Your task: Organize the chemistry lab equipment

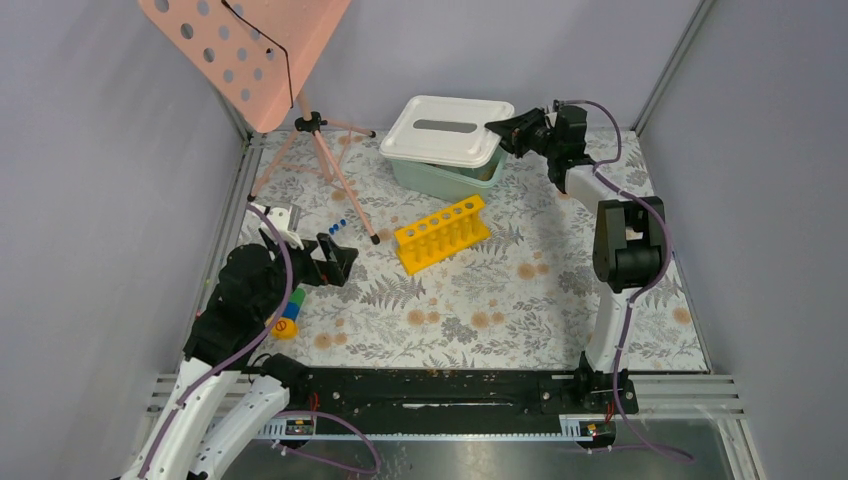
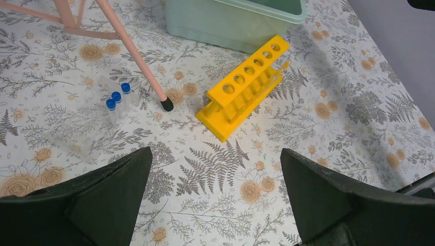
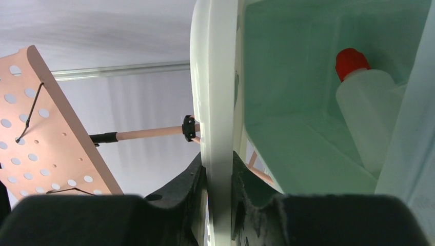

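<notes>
bottle translucent white, red cap — inside bin

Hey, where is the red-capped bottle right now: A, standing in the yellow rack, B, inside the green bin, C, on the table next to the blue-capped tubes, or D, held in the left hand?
B: the right wrist view shows the red-capped bottle inside the green bin, seen past the white lid that the right hand is clamped on.
</notes>
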Robot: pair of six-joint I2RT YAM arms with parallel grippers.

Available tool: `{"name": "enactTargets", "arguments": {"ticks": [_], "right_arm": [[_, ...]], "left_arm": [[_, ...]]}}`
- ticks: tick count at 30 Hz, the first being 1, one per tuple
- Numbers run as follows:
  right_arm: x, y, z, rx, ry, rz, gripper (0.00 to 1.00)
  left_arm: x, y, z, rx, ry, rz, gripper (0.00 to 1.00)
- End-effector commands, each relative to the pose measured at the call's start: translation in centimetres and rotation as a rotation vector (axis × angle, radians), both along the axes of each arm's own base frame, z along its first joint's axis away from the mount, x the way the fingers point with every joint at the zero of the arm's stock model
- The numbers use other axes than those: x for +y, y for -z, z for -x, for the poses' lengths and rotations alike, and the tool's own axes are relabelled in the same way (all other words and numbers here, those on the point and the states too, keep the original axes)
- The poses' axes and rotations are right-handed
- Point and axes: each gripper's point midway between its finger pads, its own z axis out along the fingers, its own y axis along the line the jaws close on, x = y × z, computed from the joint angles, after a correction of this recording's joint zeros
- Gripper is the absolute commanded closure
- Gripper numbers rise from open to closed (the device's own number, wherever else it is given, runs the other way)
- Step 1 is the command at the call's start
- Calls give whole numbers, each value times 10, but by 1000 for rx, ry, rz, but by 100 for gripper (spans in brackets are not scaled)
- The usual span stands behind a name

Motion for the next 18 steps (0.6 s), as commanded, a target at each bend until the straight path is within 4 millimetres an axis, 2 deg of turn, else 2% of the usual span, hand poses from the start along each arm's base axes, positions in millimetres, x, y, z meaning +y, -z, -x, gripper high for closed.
{"name": "enactTargets", "arguments": {"ticks": [1,8,11,18], "right_arm": [[3,-15,2,-45,-65,-24,97],[-12,-3,0,-19,-44,-25,91],[-16,1,0,-13,-41,-23,78],[-28,9,4,5,-18,-10,60]], "left_arm": [[4,-18,-6,-50,-27,-5,1],[4,-17,-6,-49,-27,-5,1],[4,-17,-6,-47,-26,-6,1],[4,-17,-6,-48,-26,-5,1]]}}
